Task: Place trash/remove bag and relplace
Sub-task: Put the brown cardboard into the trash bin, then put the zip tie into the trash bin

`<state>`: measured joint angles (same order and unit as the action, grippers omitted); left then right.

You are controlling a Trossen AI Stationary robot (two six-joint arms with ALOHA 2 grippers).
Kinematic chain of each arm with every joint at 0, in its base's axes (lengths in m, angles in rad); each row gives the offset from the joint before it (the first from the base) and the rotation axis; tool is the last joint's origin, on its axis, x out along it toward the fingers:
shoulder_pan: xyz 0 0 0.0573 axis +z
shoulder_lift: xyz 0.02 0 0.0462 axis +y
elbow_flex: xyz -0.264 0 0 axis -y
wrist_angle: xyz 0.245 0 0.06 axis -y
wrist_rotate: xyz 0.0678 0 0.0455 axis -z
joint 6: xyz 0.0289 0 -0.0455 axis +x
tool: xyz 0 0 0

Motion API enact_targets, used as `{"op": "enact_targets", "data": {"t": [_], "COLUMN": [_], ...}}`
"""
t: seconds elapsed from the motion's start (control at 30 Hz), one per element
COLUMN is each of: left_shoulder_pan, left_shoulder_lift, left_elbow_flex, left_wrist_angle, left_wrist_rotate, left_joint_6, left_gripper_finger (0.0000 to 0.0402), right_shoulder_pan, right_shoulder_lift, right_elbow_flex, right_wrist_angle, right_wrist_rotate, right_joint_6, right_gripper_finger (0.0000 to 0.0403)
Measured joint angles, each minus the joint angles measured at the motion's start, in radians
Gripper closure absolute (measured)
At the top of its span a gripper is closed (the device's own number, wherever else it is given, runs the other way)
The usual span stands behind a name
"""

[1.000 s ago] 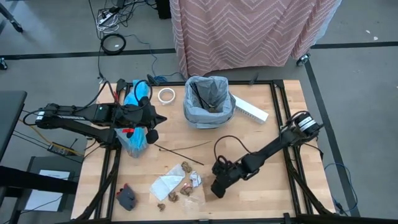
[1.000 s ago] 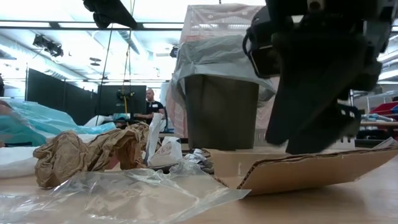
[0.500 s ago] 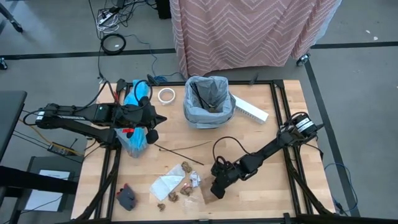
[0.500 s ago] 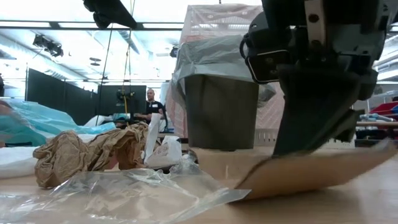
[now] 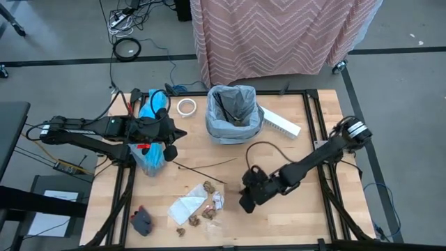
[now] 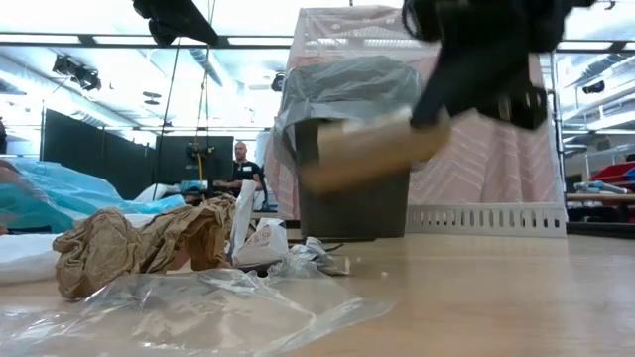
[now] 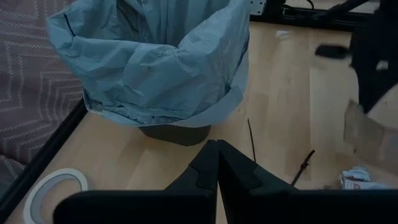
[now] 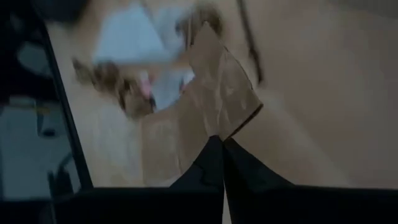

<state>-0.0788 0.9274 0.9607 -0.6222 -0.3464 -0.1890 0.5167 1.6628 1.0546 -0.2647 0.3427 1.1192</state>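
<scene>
Now the right hand (image 8: 219, 142) is clenched on the cardboard scrap (image 8: 205, 106), held clear above the table (image 5: 313, 209), near the litter; the left hand (image 7: 217, 149) waits pinched together beside the turquoise bag (image 5: 150, 157).

White tape ring (image 5: 185, 107) and long white box (image 5: 281, 125) lie on the table (image 5: 313, 150); patterned pink cloth (image 5: 279, 35) hangs behind.
</scene>
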Motion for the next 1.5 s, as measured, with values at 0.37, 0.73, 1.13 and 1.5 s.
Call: {"op": "enact_targets", "data": {"t": [0.37,0.73,1.13,1.5], "left_shoulder_pan": [0.000,0.000,0.000,-0.028], "left_shoulder_lift": [0.000,0.000,0.000,0.048], "left_elbow_flex": [0.000,0.000,0.000,-0.020], "left_wrist_angle": [0.003,0.005,0.003,0.004], "left_wrist_rotate": [-0.007,-0.023,-0.027,0.284], "left_joint_6": [0.001,0.001,0.002,0.110], "left_gripper_finger": [0.0387,0.0387,0.0387,0.0387], "right_shoulder_pan": [-0.151,-0.619,-0.773,-0.576], "right_shoulder_lift": [-0.285,-0.403,-0.361,-0.435], "right_elbow_flex": [0.125,0.225,0.238,0.409], "right_wrist_angle": [-0.197,-0.217,-0.308,-0.418], "right_wrist_rotate": [0.294,0.223,-0.106,-0.217], "right_joint_6": [-0.335,-0.824,-0.895,-0.812], "right_gripper_finger": [0.0403,0.0403,0.0309,0.0151]}}
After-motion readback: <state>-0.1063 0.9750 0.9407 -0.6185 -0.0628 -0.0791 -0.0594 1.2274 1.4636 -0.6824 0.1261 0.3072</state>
